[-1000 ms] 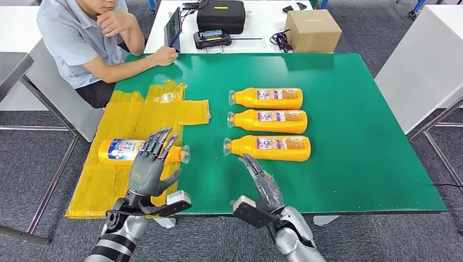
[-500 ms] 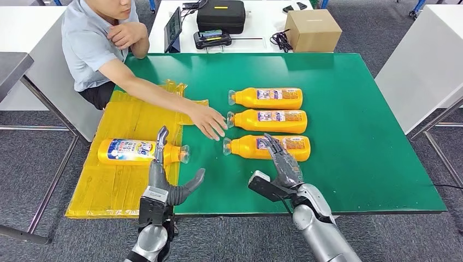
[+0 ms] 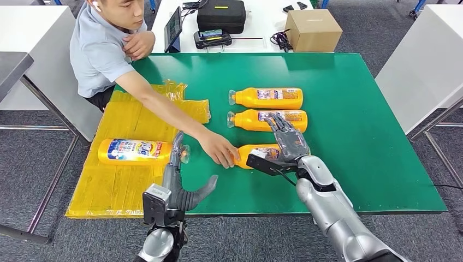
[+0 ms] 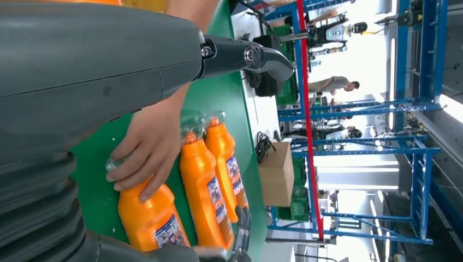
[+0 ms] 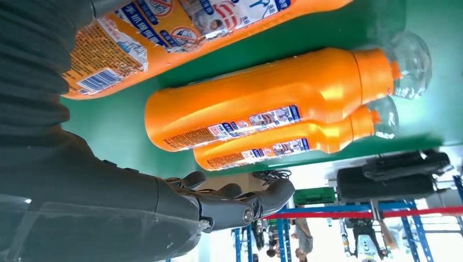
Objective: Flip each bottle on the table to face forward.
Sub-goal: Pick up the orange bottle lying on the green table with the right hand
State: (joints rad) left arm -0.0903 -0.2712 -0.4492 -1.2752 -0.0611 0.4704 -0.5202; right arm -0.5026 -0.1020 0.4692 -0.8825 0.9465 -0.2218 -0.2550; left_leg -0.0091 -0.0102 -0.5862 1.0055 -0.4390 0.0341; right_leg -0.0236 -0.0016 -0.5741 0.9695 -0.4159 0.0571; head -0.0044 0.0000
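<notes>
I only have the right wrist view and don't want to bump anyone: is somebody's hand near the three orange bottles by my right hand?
Observer: Yes. A person's hand rests on the cap end of the nearest bottle, close to your right hand.
Operator: Where is my left hand?
Observer: The left hand is by the front edge of the green table, fingers apart, holding nothing.
Operator: Any bottle besides these three?
Observer: A fourth bottle lies on a yellow sheet, its blue label facing up.
</notes>
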